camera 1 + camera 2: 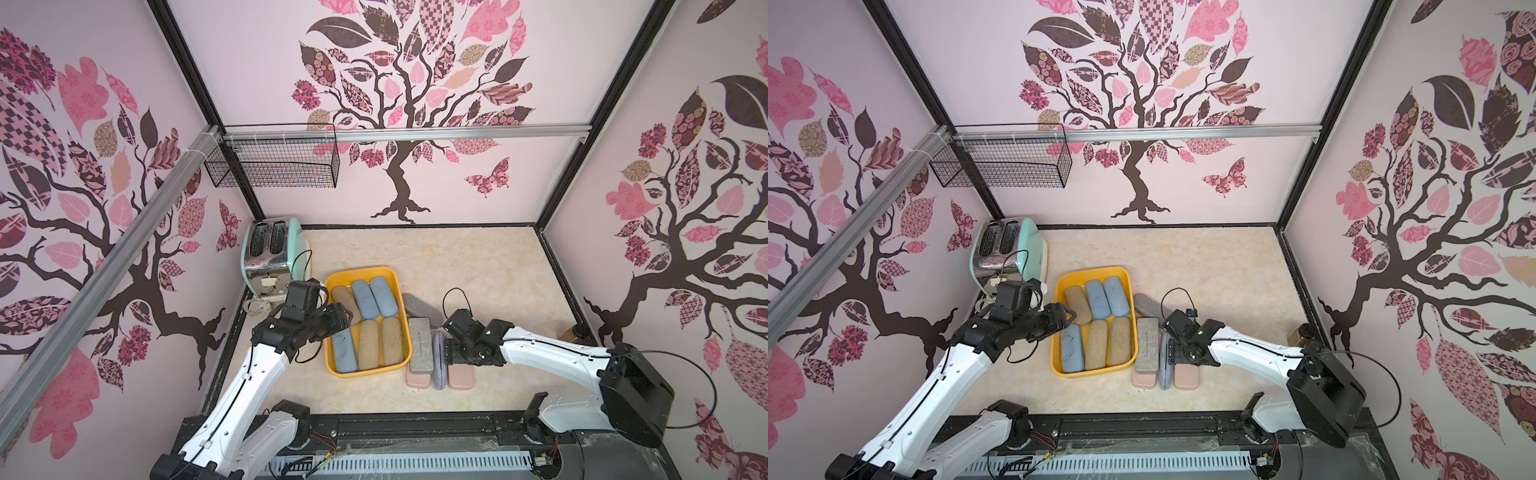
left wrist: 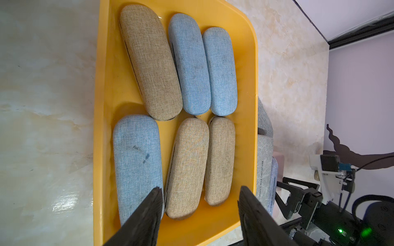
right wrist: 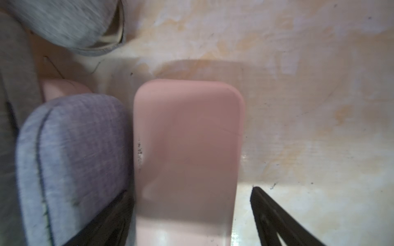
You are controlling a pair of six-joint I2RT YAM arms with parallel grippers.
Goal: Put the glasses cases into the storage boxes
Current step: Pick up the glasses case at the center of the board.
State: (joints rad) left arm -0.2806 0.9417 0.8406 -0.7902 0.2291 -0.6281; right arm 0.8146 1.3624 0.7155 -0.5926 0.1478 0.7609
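Note:
The yellow-orange storage box (image 1: 328,291) (image 2: 100,106) holds several oval glasses cases, blue and tan. My left gripper (image 2: 200,189) (image 1: 340,316) hovers open over the box's left side, above a tan case (image 2: 187,166), and holds nothing. To the right of the box lie a grey oval case (image 1: 419,307), a flat grey case (image 1: 422,345), a lavender case (image 1: 438,361) (image 3: 74,149) and two pale pink cases (image 1: 417,380). My right gripper (image 3: 189,191) (image 1: 453,365) points down, open, astride the right pink case (image 3: 187,138) (image 1: 463,377). One finger stands clear of the case; the other sits between it and the lavender case.
A mint toaster (image 1: 270,253) with its cord stands behind my left arm at the back left. A black wire basket (image 1: 274,164) hangs on the back rail. A small brown jar (image 1: 571,332) sits by the right wall.

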